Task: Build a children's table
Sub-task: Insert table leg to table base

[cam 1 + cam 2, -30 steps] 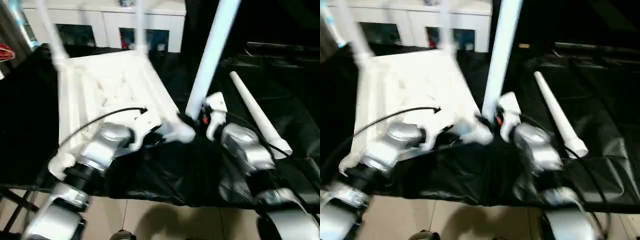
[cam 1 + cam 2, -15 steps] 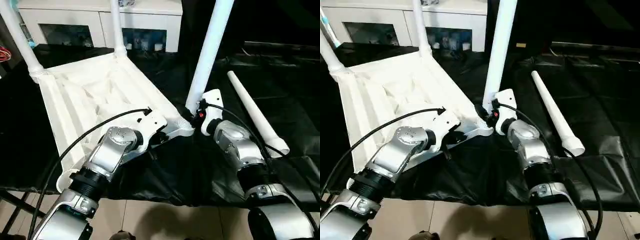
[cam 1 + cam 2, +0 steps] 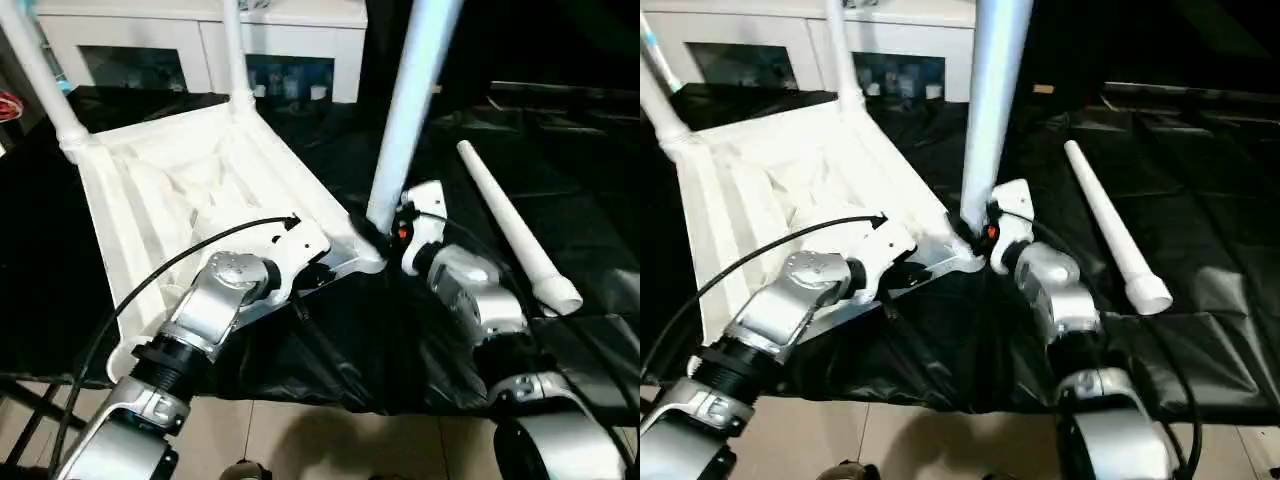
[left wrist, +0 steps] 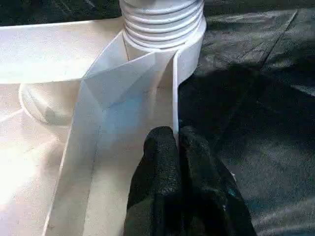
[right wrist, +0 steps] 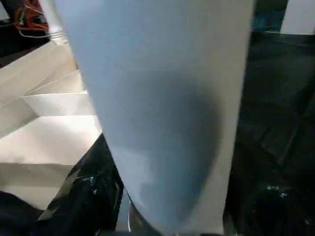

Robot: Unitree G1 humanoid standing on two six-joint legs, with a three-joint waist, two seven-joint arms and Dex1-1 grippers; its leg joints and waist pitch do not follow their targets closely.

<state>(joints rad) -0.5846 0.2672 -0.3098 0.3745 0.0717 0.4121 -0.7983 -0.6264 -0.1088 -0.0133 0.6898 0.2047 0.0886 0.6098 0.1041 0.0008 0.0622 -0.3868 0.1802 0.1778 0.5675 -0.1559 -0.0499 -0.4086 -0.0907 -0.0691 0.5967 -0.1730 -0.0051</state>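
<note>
The children's table lies upside down on black cloth: a white ribbed tabletop with two legs standing in its far corners. A third leg rises from the near right corner socket. My left gripper is shut on the tabletop's thin rim just beside that socket. My right gripper is at the base of the third leg, which looms close in the right wrist view. A fourth leg lies loose on the cloth to the right.
A white glass-door cabinet stands behind the work. Black cloth covers the surface, crumpled along the front edge, with tiled floor below. Red cable shows at the far left.
The tabletop has turned, its far end swinging left. Both grippers stay at the near right corner, the left still pinching the rim. The upright leg keeps its place in the socket.
</note>
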